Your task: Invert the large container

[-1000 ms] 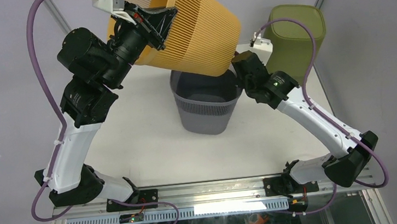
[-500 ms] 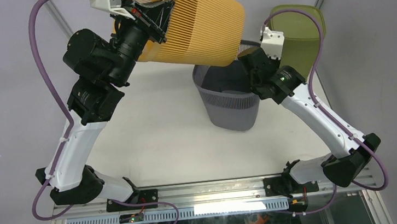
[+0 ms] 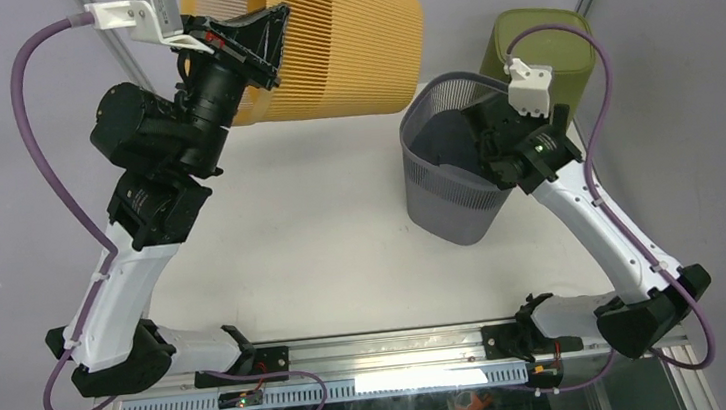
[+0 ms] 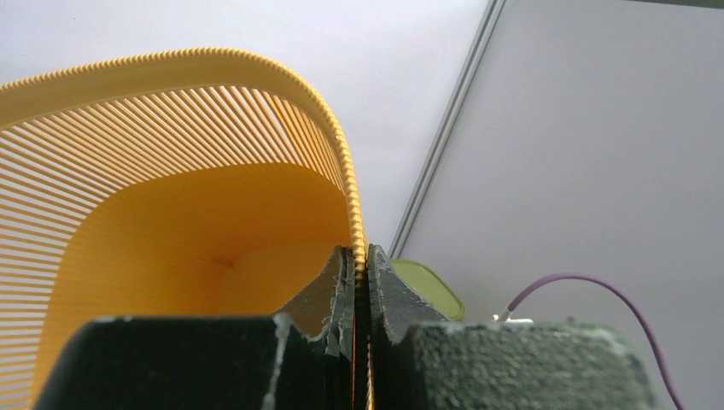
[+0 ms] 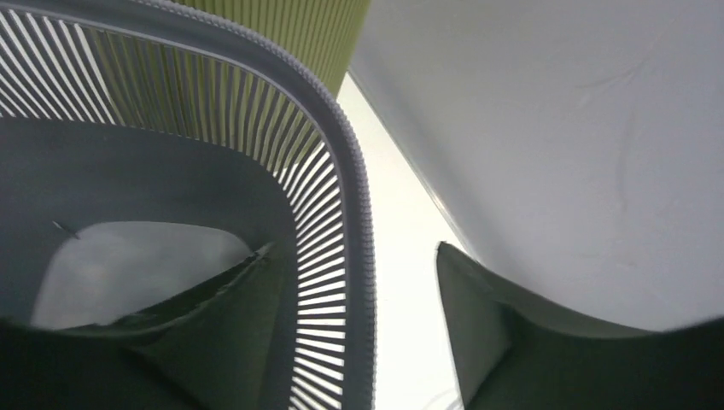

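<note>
Rightward went the grey slatted plastic basket; right end effector straddles its rim, released (fingers apart). Left end effector clenches the large yellow ribbed plastic basket by its rim.

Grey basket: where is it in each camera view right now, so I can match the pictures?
Top external: grey basket right of centre, with the right tool open astride its rim.
Left wrist: not in it; the orange container fills the left.
Right wrist: left half, its rim running between the tool's fingers.
Shared landmark: green bin, upper right, low centre, top edge.
</note>
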`<action>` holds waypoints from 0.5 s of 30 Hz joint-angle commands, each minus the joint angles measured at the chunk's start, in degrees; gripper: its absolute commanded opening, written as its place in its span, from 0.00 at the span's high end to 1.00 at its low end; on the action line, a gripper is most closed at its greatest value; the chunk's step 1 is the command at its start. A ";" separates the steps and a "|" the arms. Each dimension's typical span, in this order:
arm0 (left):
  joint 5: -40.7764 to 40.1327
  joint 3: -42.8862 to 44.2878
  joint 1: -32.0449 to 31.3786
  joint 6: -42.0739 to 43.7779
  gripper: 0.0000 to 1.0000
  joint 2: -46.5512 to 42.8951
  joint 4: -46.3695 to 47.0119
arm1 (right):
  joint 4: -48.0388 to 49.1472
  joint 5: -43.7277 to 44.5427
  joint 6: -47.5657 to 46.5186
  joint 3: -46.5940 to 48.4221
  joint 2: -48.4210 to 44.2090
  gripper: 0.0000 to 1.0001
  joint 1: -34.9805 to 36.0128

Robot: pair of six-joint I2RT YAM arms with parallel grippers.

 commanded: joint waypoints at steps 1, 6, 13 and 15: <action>-0.25 1.43 0.09 -0.64 1.00 -1.57 8.39 | 0.86 0.91 -3.26 0.75 -5.07 0.22 -0.18; -2.89 6.04 2.99 -0.93 1.00 3.71 -3.11 | 3.87 -13.48 -8.58 6.90 -8.75 0.12 -0.24; 15.51 4.93 26.99 -12.91 1.00 5.63 -9.61 | 11.96 -24.50 -12.56 13.30 -12.46 0.07 -0.24; 27.76 4.82 35.86 -19.57 1.00 7.36 -10.32 | 13.71 -26.08 -12.67 13.14 -13.00 0.07 -0.24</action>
